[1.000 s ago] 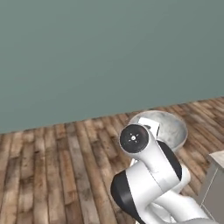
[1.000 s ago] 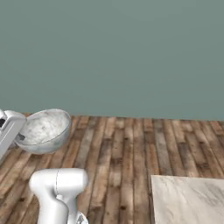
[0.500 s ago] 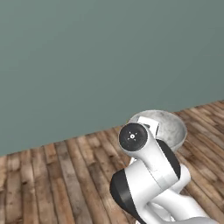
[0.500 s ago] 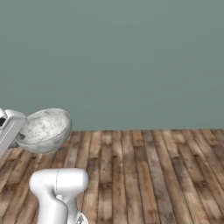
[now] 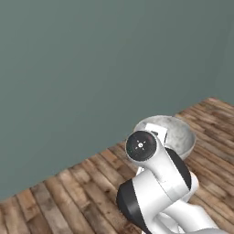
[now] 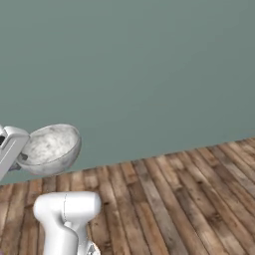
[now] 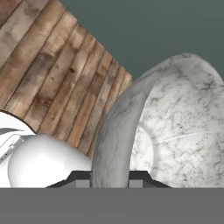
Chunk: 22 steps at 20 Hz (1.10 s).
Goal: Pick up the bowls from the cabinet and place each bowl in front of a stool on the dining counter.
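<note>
Gripping a grey bowl (image 7: 175, 127) by its rim alone, the closed hand (image 7: 109, 181) carries it over bare wooden floor (image 6: 174, 199); a jolt could drop it.

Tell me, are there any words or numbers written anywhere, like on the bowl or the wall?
None: no words, numbers or signs can be read.
The grey speckled bowl has just stone-like veins, no writing.
The teal wall is plain.
The wooden floor shows just plank grain.
</note>
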Tool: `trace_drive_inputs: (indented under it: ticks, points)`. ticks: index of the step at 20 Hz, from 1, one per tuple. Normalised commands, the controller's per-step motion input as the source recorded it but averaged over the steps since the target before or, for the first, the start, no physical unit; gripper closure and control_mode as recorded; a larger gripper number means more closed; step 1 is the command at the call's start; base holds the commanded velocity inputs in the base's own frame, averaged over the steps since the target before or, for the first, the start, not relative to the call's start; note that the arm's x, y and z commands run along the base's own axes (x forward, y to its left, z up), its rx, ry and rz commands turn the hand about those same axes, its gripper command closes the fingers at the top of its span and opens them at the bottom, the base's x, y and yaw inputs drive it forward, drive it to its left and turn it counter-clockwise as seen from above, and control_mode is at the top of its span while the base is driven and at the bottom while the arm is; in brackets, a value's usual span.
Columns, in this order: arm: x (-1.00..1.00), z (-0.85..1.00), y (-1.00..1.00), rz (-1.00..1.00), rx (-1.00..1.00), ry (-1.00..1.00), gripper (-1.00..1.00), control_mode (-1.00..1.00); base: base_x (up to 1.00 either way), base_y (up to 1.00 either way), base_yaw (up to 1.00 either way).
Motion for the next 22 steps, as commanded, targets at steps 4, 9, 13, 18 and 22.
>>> trace_drive_inputs:
  ticks: [4,9,13,18,22]
  points:
    - [0.0,0.0,0.0,0.0,0.0,0.0,1.0,1.0,0.98,0.24,-0.65]
    - [0.0,0.0,0.0,0.0,0.0,0.0,1.0,1.0,0.71,0.0,-0.73]
    - [0.0,0.0,0.0,0.0,0.0,0.0,1.0,1.0,0.63,0.0,-0.76]
    - [0.0,0.0,0.0,0.0,0.0,0.0,1.0,1.0,0.66,0.0,-0.74]
    - [0.0,0.0,0.0,0.0,0.0,0.0,1.0,1.0,0.65,0.0,-0.74]
